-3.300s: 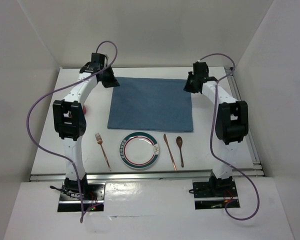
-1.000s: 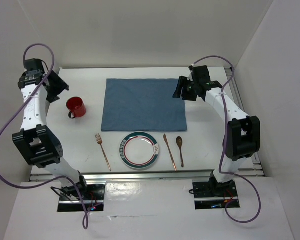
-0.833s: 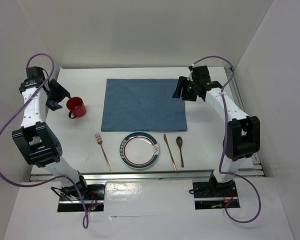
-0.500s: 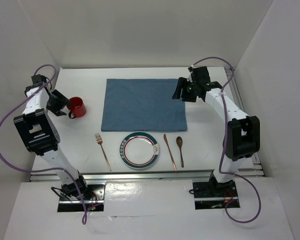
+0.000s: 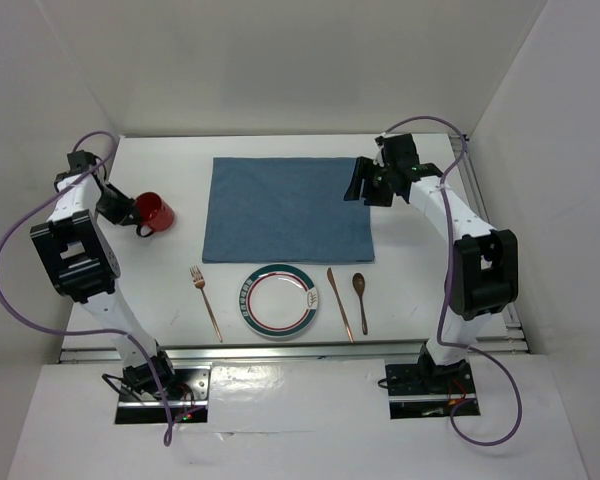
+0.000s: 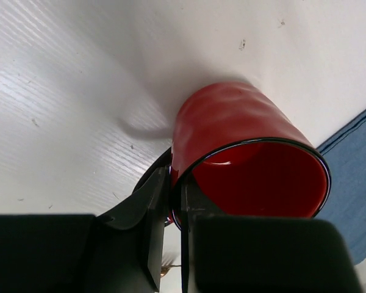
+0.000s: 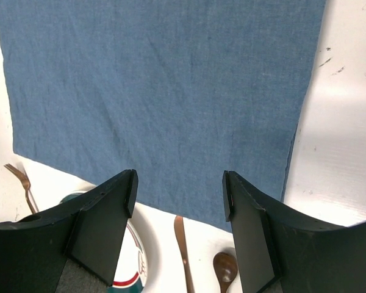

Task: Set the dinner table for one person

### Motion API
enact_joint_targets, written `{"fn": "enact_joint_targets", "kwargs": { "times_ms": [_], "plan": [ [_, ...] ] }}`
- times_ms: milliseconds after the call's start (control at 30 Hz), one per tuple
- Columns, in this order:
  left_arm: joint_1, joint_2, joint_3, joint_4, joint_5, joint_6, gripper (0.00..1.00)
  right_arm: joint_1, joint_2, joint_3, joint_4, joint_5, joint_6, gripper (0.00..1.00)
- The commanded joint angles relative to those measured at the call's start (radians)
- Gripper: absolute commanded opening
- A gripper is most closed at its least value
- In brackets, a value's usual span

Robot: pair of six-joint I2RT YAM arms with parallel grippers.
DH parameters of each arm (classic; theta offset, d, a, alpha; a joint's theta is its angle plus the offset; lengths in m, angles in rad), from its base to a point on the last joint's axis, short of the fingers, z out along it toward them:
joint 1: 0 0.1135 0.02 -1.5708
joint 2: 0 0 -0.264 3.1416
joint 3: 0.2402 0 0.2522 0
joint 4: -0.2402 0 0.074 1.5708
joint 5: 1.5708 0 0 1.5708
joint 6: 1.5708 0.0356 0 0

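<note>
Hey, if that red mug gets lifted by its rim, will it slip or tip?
The red mug looks rigid and glossy, so it may slip. Pinched at one wall by the left pincer, it would probably tilt.

Your left gripper (image 6: 175, 194) is pinching the wall of the glossy red cylindrical mug (image 6: 232, 128); your right gripper (image 7: 179, 183) is hovering, jaws spread wide.

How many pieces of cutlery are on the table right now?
3. A fork lies left of the plate; a knife and a spoon lie right of it, the knife nearer the plate. No others are visible.
</note>
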Motion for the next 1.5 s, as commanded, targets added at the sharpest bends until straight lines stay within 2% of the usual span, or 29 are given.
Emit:
{"fn": "enact_joint_targets", "kwargs": {
  "times_ms": [0,33,167,300,433,467,533,733,867,933,1167,1267,1467],
  "plan": [
    [0.000,-0.008,0.046,0.020,0.020,-0.002,0.03,0.002,0.015,0.040,-0.023,-0.006,-0.005,0.70],
    [0.000,-0.025,0.055,0.020,0.032,-0.002,0.00,0.002,0.015,0.040,-0.023,-0.015,-0.005,0.70],
    [-0.014,-0.086,0.078,-0.002,0.069,0.036,0.00,0.002,0.015,0.040,-0.023,-0.015,0.004,0.70],
    [-0.096,-0.152,0.126,-0.029,0.087,0.090,0.00,0.002,0.015,0.049,-0.034,-0.015,0.004,0.70],
    [-0.243,-0.152,0.213,-0.080,0.066,0.101,0.00,0.002,0.015,0.049,-0.045,-0.006,0.004,0.70],
    [-0.309,-0.152,0.254,-0.089,0.041,0.101,0.00,0.002,0.015,0.049,-0.045,-0.006,0.004,0.70],
    [-0.400,-0.111,0.291,-0.089,0.015,0.090,0.00,0.002,0.003,0.049,-0.045,-0.006,0.004,0.70],
    [-0.555,0.038,0.521,-0.130,-0.032,0.041,0.00,0.002,-0.037,0.027,-0.065,0.023,0.004,0.70],
    [-0.616,0.180,0.740,-0.173,-0.065,0.032,0.00,-0.007,-0.059,0.007,-0.074,0.023,-0.005,0.70],
    [-0.632,0.222,0.801,-0.198,-0.074,0.023,0.00,-0.018,-0.068,0.007,-0.074,0.023,-0.005,0.70],
    [-0.662,0.268,0.815,-0.175,-0.123,-0.006,0.00,-0.038,-0.068,-0.003,-0.074,0.014,-0.014,0.70],
    [-0.684,0.277,0.804,-0.149,-0.105,-0.016,0.00,-0.049,-0.068,-0.003,-0.074,0.014,-0.024,0.70],
    [-0.767,0.354,0.879,-0.095,-0.042,-0.078,0.00,-0.058,-0.059,-0.003,-0.074,-0.007,-0.024,0.70]
  ]
}}
